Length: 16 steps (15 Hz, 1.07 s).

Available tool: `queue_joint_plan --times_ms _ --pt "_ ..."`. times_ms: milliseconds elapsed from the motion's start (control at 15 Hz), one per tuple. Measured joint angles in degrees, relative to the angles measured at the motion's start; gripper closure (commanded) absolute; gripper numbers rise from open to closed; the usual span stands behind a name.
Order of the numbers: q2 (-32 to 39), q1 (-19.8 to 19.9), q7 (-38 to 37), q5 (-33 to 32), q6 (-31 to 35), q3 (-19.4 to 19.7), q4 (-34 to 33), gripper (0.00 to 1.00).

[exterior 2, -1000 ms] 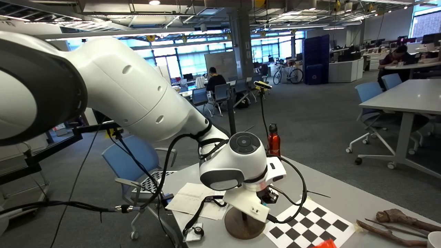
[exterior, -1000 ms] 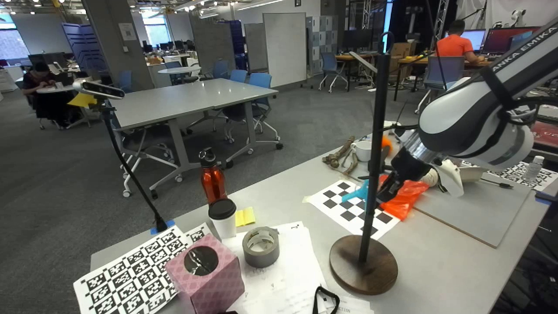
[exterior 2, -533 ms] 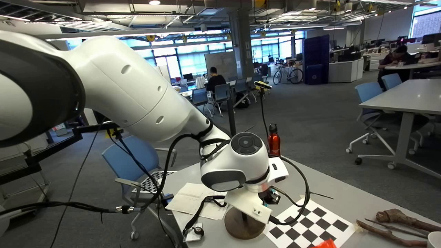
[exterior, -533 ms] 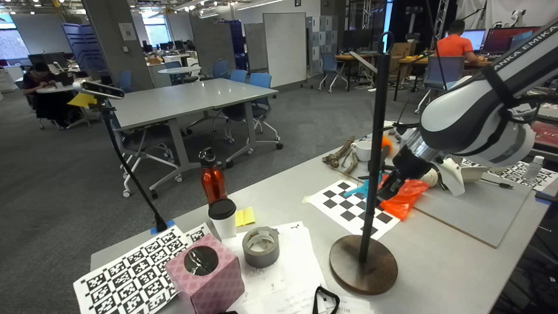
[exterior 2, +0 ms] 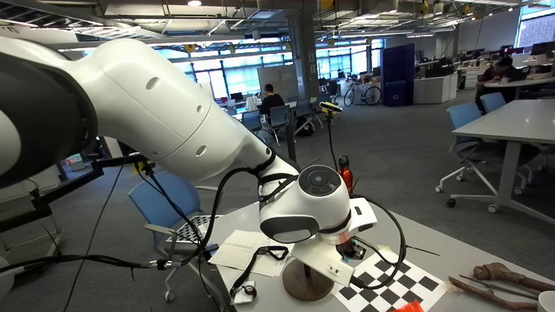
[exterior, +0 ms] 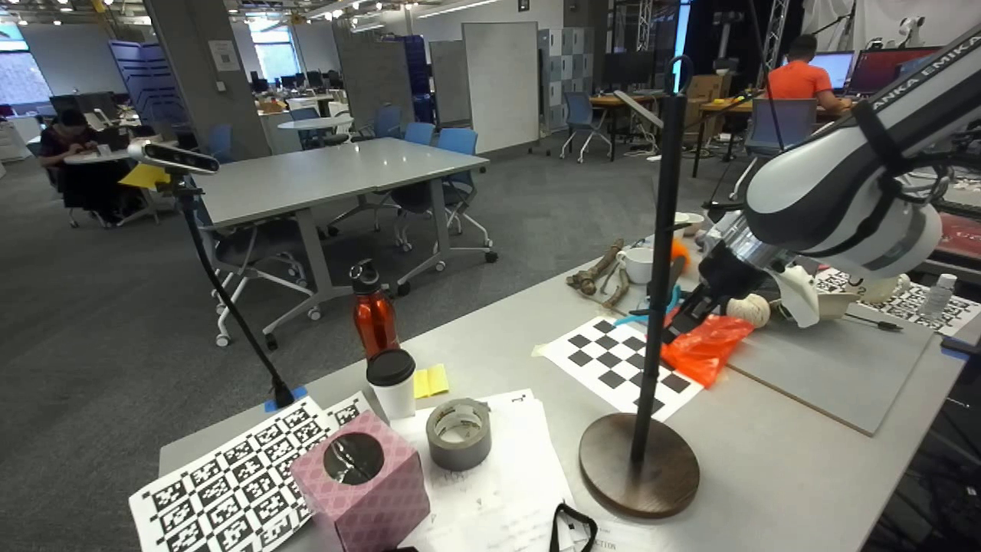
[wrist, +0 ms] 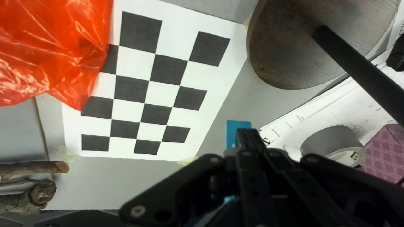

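We see the end effector (wrist: 249, 135) with its fingers drawn together, clamped on a blue piece (wrist: 235, 129) whose exact kind we cannot make out. In the wrist view, part of that piece sticks out past the fingertips, and more blue shows farther back among the finger links. In an exterior view, we see the piece on both sides of a black pole (exterior: 665, 192), which stands in front of the end effector from there. Below the end effector we find the desk (exterior: 498, 360), with a checkered sheet (wrist: 164, 93) lying on it and an orange plastic bag (wrist: 53, 47) covering one edge of the sheet. Near the end effector is the pole's round wooden base (wrist: 284, 56). Farther from it, a roll of tape (wrist: 328, 142) rests on papers (wrist: 341, 107) near a pink tissue box (wrist: 385, 154). Well apart from the fingers, on the side away from the tape, we see sticks (wrist: 34, 167) and a white mug (exterior: 638, 268).
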<state>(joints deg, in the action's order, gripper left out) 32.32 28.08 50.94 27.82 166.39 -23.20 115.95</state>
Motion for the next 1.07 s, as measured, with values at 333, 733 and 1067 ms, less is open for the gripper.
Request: queue_joint_plan --times_ms 333,733,1067 --pt "0.3 -0.1 -0.4 -0.6 0.0 1.7 0.4 1.0" --pt "2.1 -0.1 -2.1 -1.6 0.0 3.1 2.4 1.0" --pt "3.0 0.1 -3.9 -1.9 -1.5 3.4 3.7 1.0"
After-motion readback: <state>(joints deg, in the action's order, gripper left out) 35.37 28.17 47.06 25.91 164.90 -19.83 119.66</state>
